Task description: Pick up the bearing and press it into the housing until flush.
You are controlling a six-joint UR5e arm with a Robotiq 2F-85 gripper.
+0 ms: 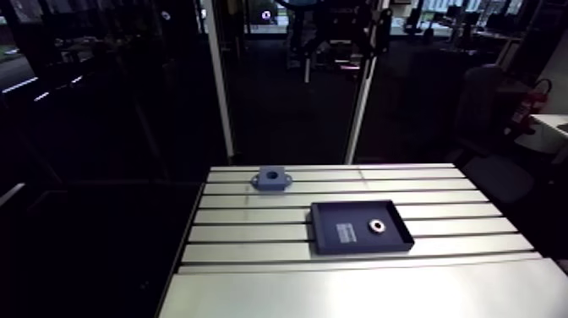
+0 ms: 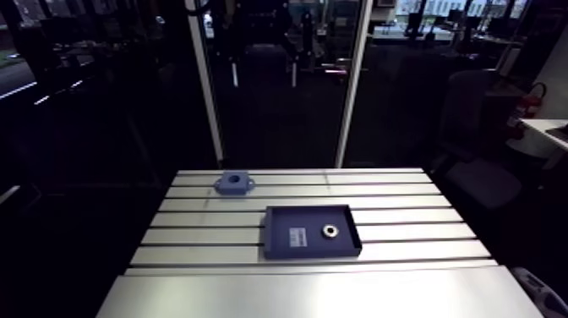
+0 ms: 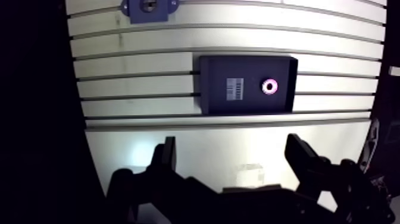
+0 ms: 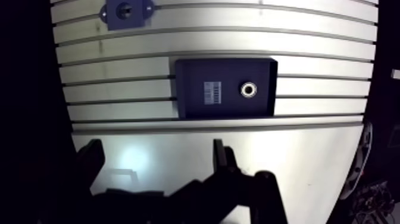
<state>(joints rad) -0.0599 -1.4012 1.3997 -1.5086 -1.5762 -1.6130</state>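
Hovering above the table (image 3: pixel 137 65), the tool (image 3: pixel 232 143) stands wide and empty, the bearing (image 3: pixel 269 86) in its tray (image 3: pixel 217 71) ahead.

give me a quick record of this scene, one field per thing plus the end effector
bearing: lies flat in the tray, beside a white label
tray: dark and shallow, on the table
housing: blue, on the table beyond the tray, apart from it
end effector: open, nothing between its fingers, above bare table short of the tray
table: slotted aluminium
task state: bearing not yet picked up
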